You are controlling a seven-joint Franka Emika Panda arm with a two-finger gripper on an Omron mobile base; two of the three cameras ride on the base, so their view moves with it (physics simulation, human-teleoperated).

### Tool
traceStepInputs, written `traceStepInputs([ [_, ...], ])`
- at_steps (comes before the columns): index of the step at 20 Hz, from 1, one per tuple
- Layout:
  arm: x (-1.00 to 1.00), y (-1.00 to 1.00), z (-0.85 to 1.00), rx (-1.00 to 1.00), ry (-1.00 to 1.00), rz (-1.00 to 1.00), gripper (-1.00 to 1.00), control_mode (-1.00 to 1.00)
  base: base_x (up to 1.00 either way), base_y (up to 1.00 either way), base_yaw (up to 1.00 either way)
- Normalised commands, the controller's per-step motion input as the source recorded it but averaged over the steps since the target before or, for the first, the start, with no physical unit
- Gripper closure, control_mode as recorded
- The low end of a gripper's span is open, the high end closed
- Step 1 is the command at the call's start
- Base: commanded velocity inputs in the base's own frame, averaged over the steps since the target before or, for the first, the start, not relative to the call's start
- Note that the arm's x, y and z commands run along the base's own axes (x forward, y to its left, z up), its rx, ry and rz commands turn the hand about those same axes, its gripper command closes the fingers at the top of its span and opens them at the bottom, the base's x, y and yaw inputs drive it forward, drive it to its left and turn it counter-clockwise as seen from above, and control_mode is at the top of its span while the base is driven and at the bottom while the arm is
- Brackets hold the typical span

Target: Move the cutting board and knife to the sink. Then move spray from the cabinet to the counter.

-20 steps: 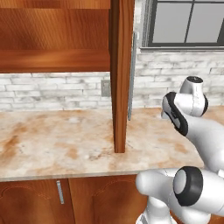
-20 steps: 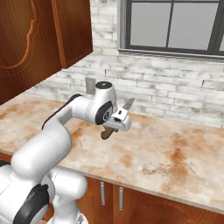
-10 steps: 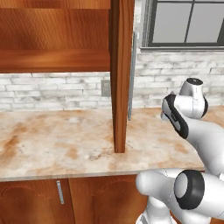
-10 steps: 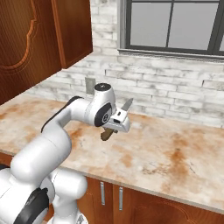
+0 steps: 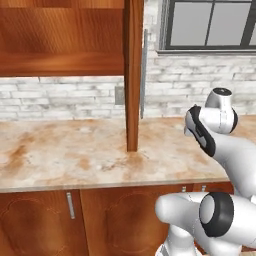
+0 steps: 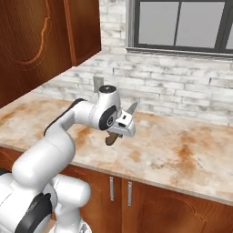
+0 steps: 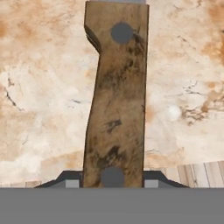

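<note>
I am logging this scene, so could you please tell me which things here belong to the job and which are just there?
Job:
knife, held in the claw
cabinet
counter

Just there:
window
wall socket
low cupboards

I am looking at a rendered home kitchen. A beige stone-look worktop (image 5: 75,160) with rusty blotches runs along a whitewashed brick wall (image 6: 182,86), and I see the same worktop surface close up in the hand view. Beneath it I see low wooden cabinets (image 5: 40,220) with arched door panels and short metal pulls. Above it hangs a reddish-brown wall cabinet (image 5: 65,45) with a plank shelf and a long silver bar handle (image 5: 144,75). A dark-framed window (image 6: 182,27) sits over a stone sill, and an outlet plate (image 5: 119,95) is set in the brick just above the worktop.
</note>
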Motion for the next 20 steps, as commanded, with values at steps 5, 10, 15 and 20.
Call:
traceStepInputs([
  [5, 0.00, 0.00, 0.00, 0.00, 0.00, 0.00, 1.00, 1.00, -0.59, -0.14, 0.20],
  [10, 0.00, 0.00, 0.00, 0.00, 0.00, 0.00, 1.00, 1.00, -0.48, -0.10, 0.70],
  [15, 0.00, 0.00, 0.00, 0.00, 0.00, 0.00, 1.00, 1.00, -0.48, -0.10, 0.76],
  [20, 0.00, 0.00, 0.00, 0.00, 0.00, 0.00, 1.00, 1.00, -0.47, -0.08, 0.76],
])
